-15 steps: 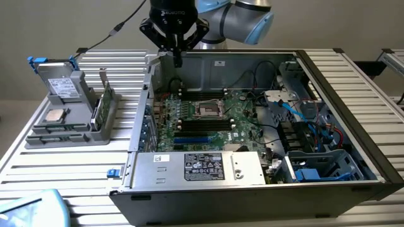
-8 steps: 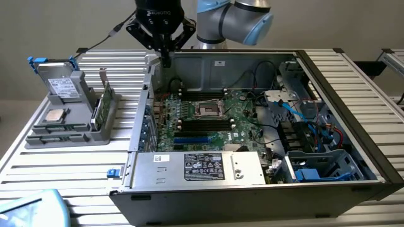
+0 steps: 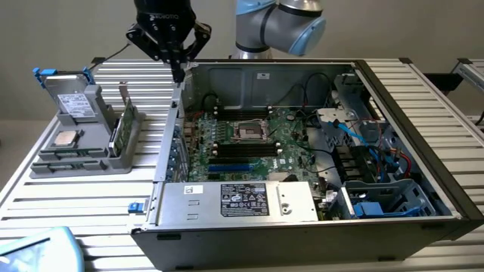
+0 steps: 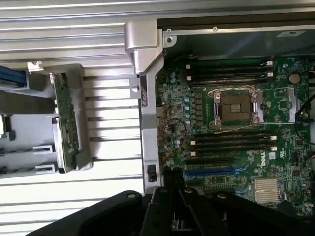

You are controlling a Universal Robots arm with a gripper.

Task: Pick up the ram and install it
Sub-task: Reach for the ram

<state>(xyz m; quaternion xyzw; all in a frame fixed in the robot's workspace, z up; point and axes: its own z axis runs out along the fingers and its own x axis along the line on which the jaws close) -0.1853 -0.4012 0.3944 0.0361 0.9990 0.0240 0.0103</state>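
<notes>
Dark-green thin ram stick (image 3: 67, 167) is sitting in grey plastic fixture (image 3: 113, 163); likely light, brittle, best pinched across its faces; black two-finger gripper (image 3: 180, 79) is hovering closed, empty.

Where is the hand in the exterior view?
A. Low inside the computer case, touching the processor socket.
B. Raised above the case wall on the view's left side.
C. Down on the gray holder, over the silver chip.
B: the hand hangs above the top of the case wall, with the gray holder on one side and the motherboard on the other, touching neither.
</notes>
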